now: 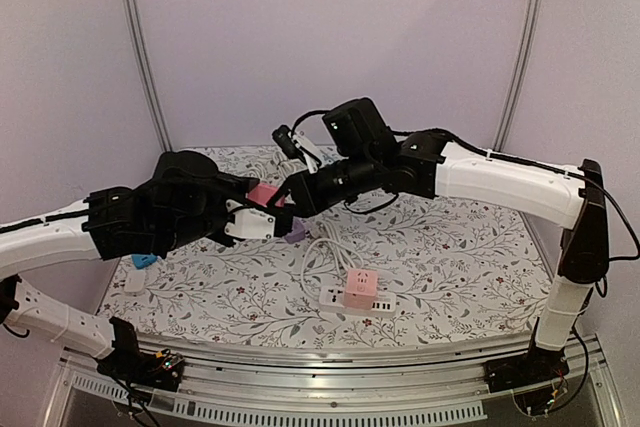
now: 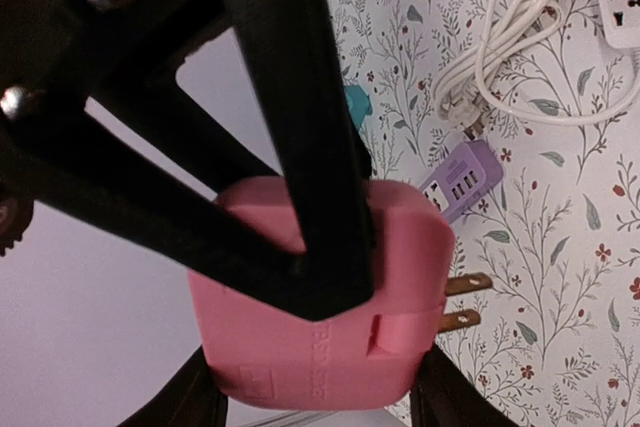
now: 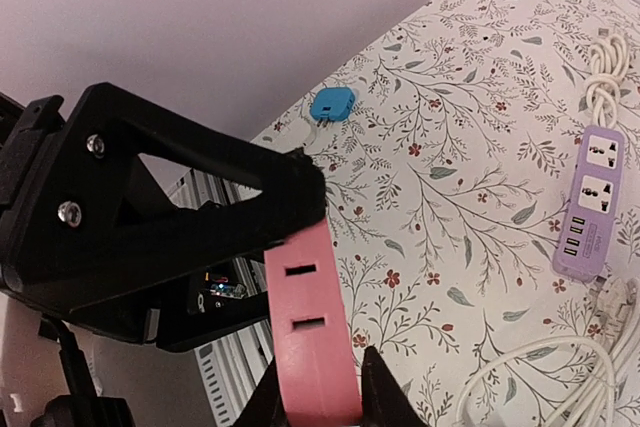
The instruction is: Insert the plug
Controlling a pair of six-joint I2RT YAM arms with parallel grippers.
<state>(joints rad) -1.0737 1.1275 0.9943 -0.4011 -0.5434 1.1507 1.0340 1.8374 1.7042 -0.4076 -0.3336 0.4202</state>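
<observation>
A pink plug adapter (image 1: pixel 263 193) hangs in the air above the back middle of the table, between both grippers. In the left wrist view the pink adapter (image 2: pixel 330 347) sits between my left gripper's (image 2: pixel 330 292) black fingers, its two brass prongs (image 2: pixel 462 302) pointing right. In the right wrist view its slotted pink face (image 3: pixel 312 337) is clamped between my right gripper's (image 3: pixel 315 317) fingers. In the top view the left gripper (image 1: pixel 255 212) and the right gripper (image 1: pixel 290 197) meet at the adapter. The white power strip (image 1: pixel 372 304) with a pink cube socket (image 1: pixel 361 287) lies at the front middle.
A purple power strip (image 1: pixel 296 234) (image 2: pixel 462 179) (image 3: pixel 588 202) lies below the grippers. A coiled white cable (image 1: pixel 328 252) (image 2: pixel 510 42) with its plug lies beside it. A blue adapter (image 1: pixel 144 260) (image 3: pixel 330 104) lies at the table's left edge.
</observation>
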